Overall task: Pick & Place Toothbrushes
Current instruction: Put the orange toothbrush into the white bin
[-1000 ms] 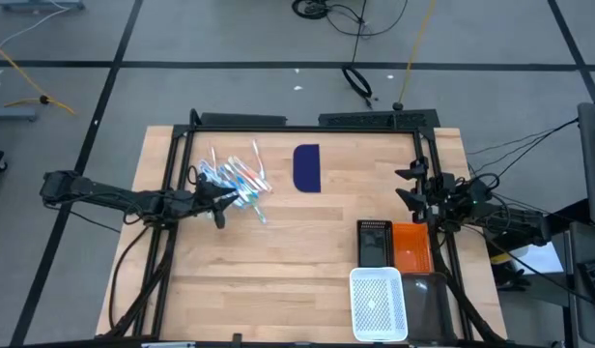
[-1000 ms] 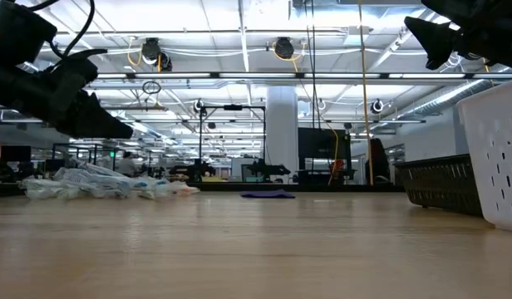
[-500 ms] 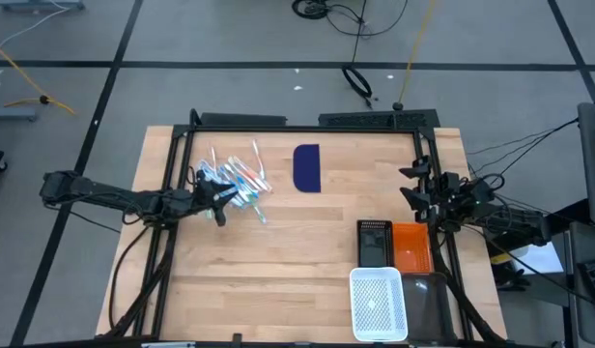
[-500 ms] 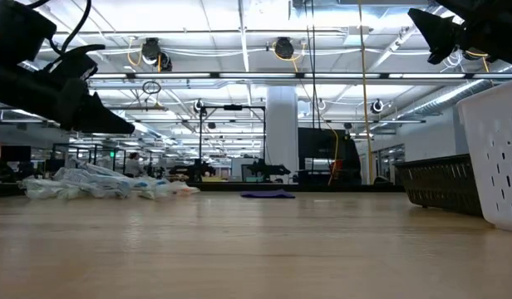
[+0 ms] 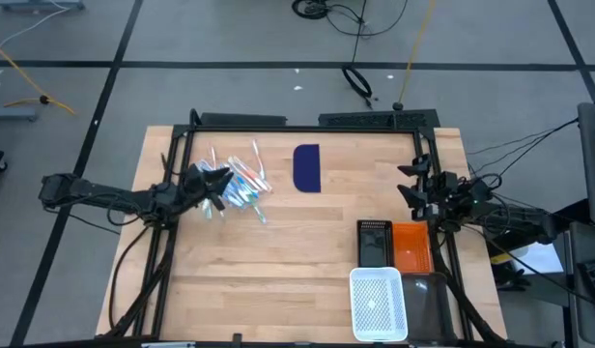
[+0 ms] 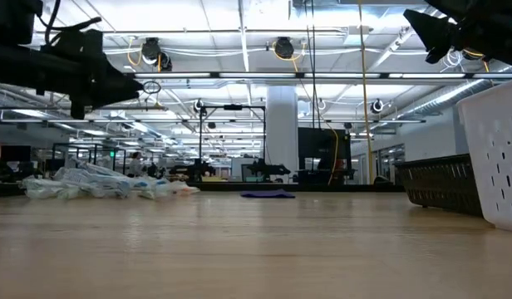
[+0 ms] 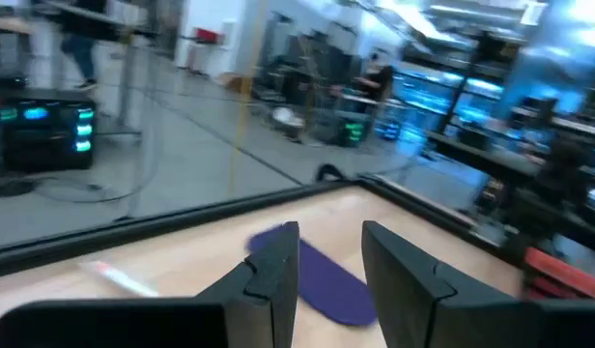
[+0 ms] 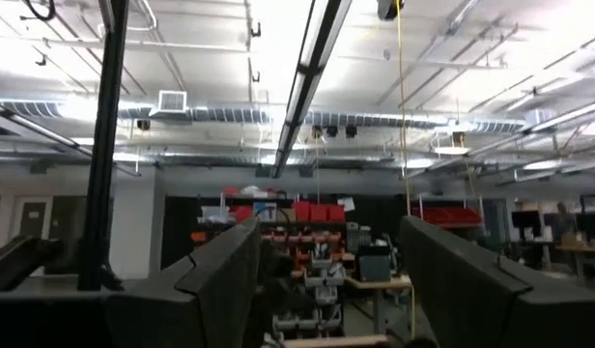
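My left pincer (image 5: 220, 178), spread w/ nothing btwn fingers, hovers over the toothbrushes (image 5: 238, 182); I should drop straight down & pinch just one, mid-handle.

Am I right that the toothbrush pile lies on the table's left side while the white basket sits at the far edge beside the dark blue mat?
Not quite. The high view shows the white basket at the near edge, well away from the dark blue mat. The toothbrush pile does lie on the table's left side.
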